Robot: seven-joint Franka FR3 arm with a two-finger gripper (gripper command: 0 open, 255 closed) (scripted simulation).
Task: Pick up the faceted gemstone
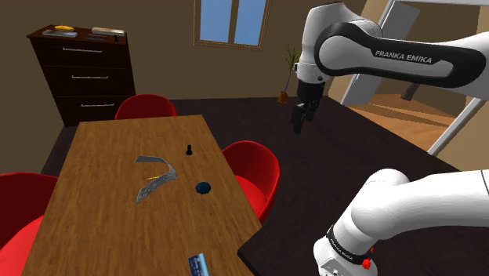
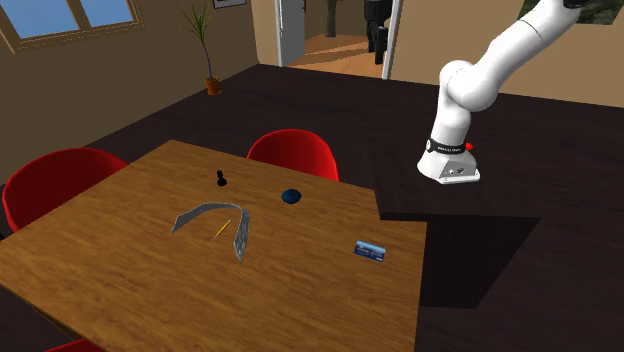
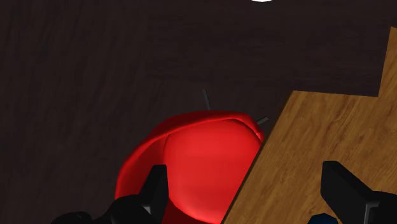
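The faceted gemstone [image 1: 203,187] [image 2: 291,196] is a small dark blue stone lying on the wooden table [image 1: 94,227] [image 2: 120,270], near the edge that faces the red chair [image 1: 255,168] [image 2: 295,155] [image 3: 203,159]. My black gripper [image 1: 299,124] [image 3: 251,191] hangs high in the air beyond that edge, over the chair and the dark floor, well apart from the stone. Its fingers [image 3: 156,184] stand wide apart with nothing between them, so it is open.
On the table lie a black pawn [image 1: 188,150] [image 2: 221,180], a bent grey strip [image 1: 157,179] [image 2: 212,212] with a yellow pencil [image 2: 223,229] inside it, and a small blue card [image 1: 199,265] [image 2: 370,250]. More red chairs [image 1: 145,106] ring the table. A dark dresser [image 1: 82,74] stands behind.
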